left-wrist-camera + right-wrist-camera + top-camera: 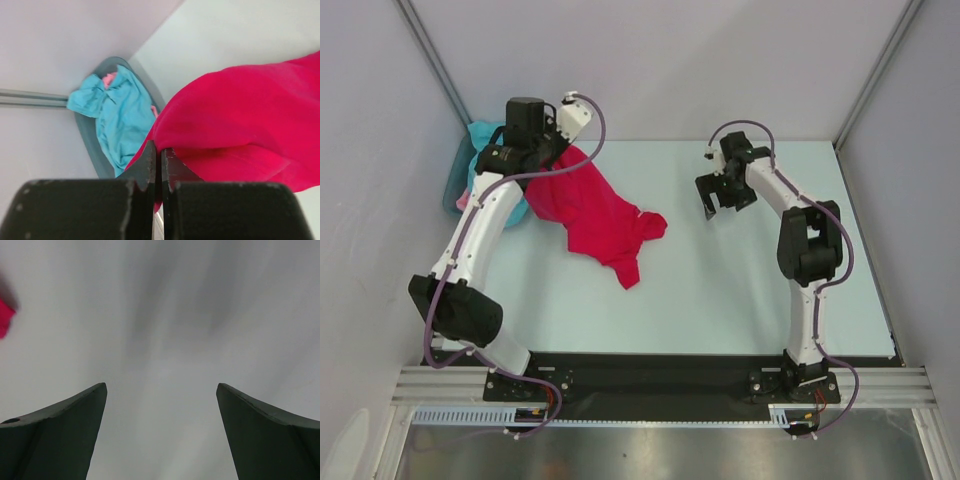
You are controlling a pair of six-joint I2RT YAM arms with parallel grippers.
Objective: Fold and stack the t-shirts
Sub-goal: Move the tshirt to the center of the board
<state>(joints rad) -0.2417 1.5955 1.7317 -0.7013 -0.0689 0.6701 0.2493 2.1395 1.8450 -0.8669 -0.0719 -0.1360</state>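
Crimson t-shirt (pixel 605 215) in tight left hand (pixel 157 150), right hand (pixel 161 385) wide; turquoise shirt (pixel 122 117) plainest from left wrist

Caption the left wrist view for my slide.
Left claw shut on the red t-shirt, with a turquoise t-shirt lying in the grey tub behind.

Red t-shirt (pixel 602 215): crimson, crumpled, unfolded, stretched diagonally from upper left twd centre of top view. Upper end lifted, pinched in shut jaws of left gripper (pixel 160 148). Lower part w/ a sleeve trails on table (pixel 740 290). Turquoise t-shirt (pixel 120 115): bunched up in grey-blue tub (pixel 86 134) at far upper left, just beside the red one. Pink t-shirt (pixel 109 79): only a small bit shows, peeking out by the turquoise, same tub.
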